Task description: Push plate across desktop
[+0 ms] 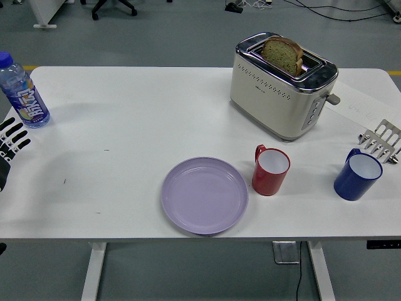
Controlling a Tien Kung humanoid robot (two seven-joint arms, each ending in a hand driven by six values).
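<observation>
A lilac plate lies flat on the white table near its front edge, at the middle. My left hand shows only at the far left edge, fingers spread and empty, far from the plate. The right hand is out of view.
A red mug stands just right of the plate. A blue mug stands at the right. A cream toaster with bread in it is behind them. A water bottle stands at the far left. A metal rack is at the right edge.
</observation>
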